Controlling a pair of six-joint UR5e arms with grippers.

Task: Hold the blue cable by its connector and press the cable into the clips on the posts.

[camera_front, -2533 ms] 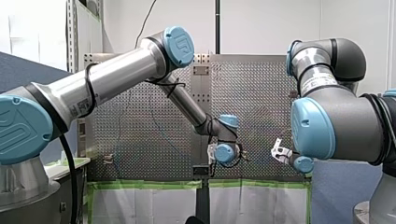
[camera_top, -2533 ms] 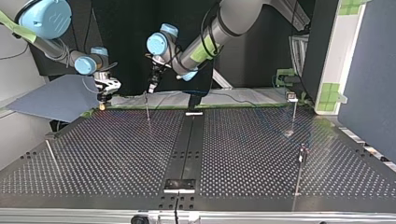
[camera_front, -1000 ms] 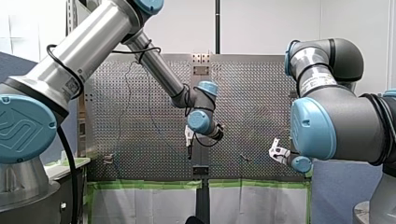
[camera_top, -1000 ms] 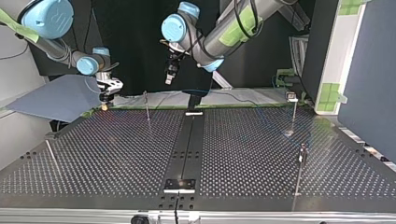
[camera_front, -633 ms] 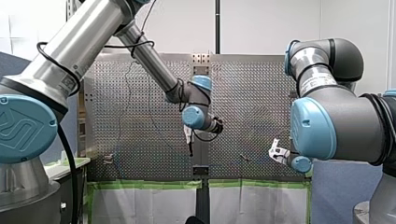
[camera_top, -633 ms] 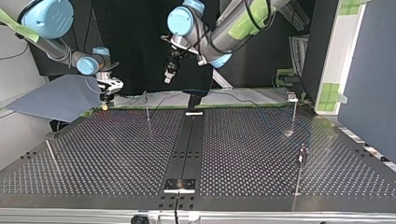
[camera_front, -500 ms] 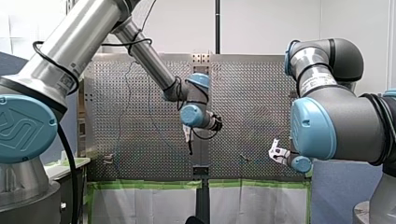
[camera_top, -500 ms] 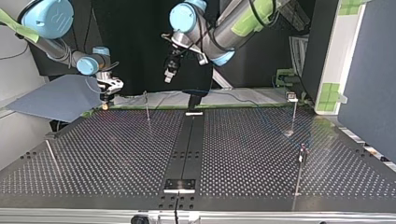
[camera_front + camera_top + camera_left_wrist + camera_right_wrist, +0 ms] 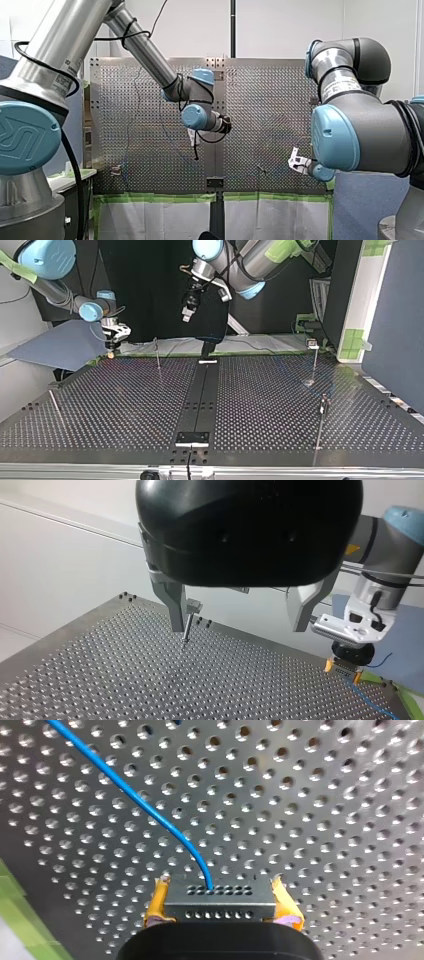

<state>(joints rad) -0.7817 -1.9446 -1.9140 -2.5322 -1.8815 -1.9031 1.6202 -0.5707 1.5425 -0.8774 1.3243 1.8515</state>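
Two thin posts stand in the top view's right half of our perforated table (image 9: 125, 405): the nearer post (image 9: 322, 412) is towards the near edge, and the farther post (image 9: 314, 360) is behind it, close to the far edge. A third post (image 9: 157, 356) rises left of the dark middle strip (image 9: 200, 395), also close to the far edge. Just past that third post and to its left, our right gripper (image 9: 110, 351) hangs low over the table's far edge, pointing down. From its own wrist view, its yellow pads (image 9: 156, 906) are clamped on either end of the grey connector (image 9: 220, 902). The blue cable (image 9: 140, 802) leaves the connector and curves away across the table's holes. We cannot tell whether it sits in any clip. Farthest back, our left gripper (image 9: 188, 315) is raised well above the table, well apart from the connector. In its wrist view its metal fingers (image 9: 175, 605) are spread wide with nothing between them, and beyond them the right gripper shows with the cable trailing from it.
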